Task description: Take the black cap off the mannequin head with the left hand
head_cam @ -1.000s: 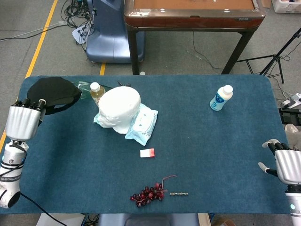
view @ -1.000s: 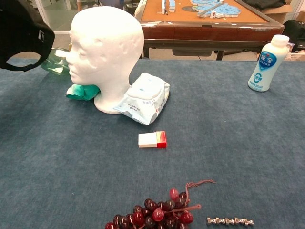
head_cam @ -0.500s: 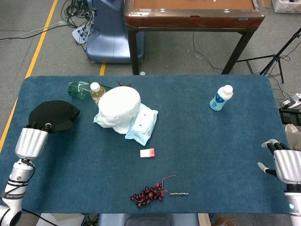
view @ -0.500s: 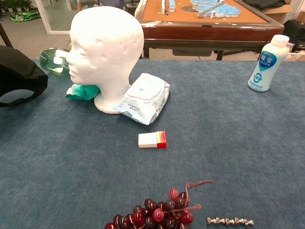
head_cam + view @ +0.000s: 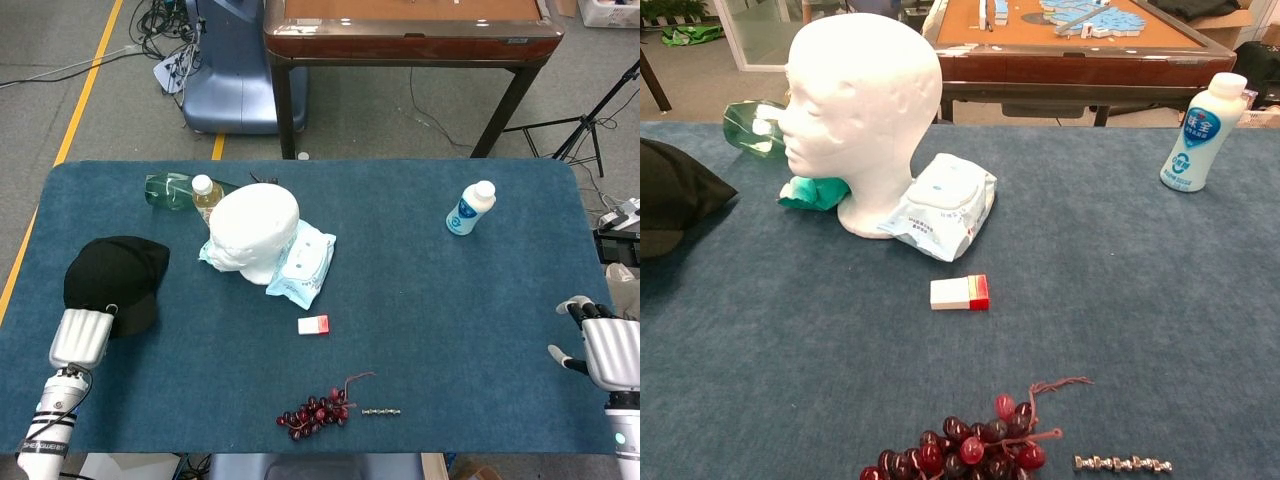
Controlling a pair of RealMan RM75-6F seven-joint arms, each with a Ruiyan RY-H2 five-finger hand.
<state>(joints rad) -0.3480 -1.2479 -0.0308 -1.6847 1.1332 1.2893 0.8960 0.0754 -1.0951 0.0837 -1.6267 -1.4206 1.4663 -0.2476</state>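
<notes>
The black cap (image 5: 115, 280) lies low on the blue table (image 5: 450, 300) at its left side, off the mannequin head; in the chest view the black cap (image 5: 670, 195) shows at the left edge. My left hand (image 5: 80, 336) is at the cap's near edge, its fingers curled onto the brim and still holding it. The white mannequin head (image 5: 255, 232) stands bare at the back centre-left, and the mannequin head (image 5: 860, 100) faces left in the chest view. My right hand (image 5: 608, 350) hovers over the table's right front corner, fingers apart and holding nothing.
A wipes pack (image 5: 303, 262) and a teal cloth (image 5: 812, 192) lean against the head's base. Behind it lie a green bottle (image 5: 165, 187) and a small capped bottle (image 5: 205, 192). A white bottle (image 5: 470, 208) stands back right. A red-white box (image 5: 313, 325), grapes (image 5: 315, 410) and a chain (image 5: 381, 411) sit in front.
My left hand has carried the cap from high at the back left down and toward the table's front-left, where it now lies low on the cloth. The right hand has not moved.
</notes>
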